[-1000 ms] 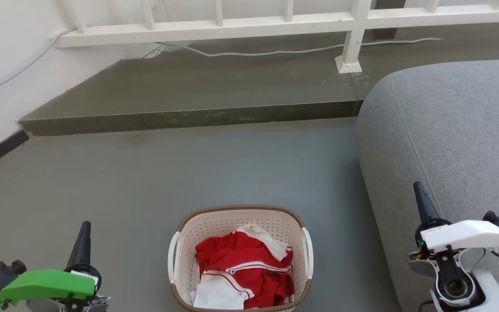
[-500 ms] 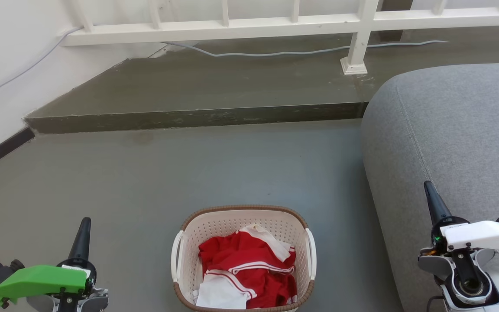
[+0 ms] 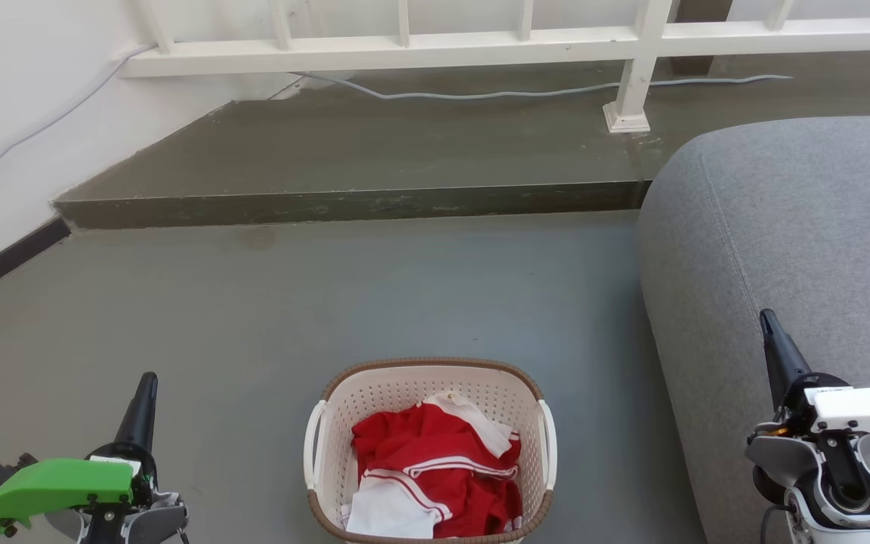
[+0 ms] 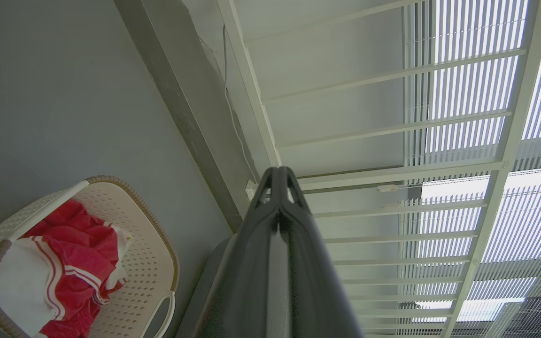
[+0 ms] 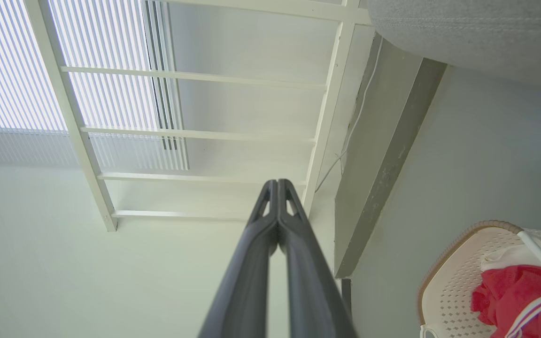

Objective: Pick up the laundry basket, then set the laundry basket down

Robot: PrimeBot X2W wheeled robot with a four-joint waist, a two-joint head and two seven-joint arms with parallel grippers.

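Observation:
The laundry basket (image 3: 390, 394) stands on the grey floor at the bottom centre of the head view. It is cream perforated plastic with a brown rim and white side handles, and holds red and white clothes (image 3: 435, 468). My left gripper (image 3: 148, 380) is shut and empty, well to the basket's left. My right gripper (image 3: 766, 316) is shut and empty, far to the right, in front of the sofa. The left wrist view shows the shut left gripper (image 4: 277, 170) with the basket (image 4: 150, 244) at lower left. The right wrist view shows the shut right gripper (image 5: 277, 182) and the basket (image 5: 456, 277) at lower right.
A grey sofa (image 3: 790, 219) fills the right side, close to the basket. Beyond the open floor a raised dark step (image 3: 359, 202) runs across, with a white railing (image 3: 480, 44) and a loose cable (image 3: 480, 94) on it. A white wall (image 3: 4, 136) borders the left.
The whole head picture has shifted slightly right and down, so the camera has moved. The right gripper sits somewhat farther right in the picture. Both grippers stay shut and the basket rests in place.

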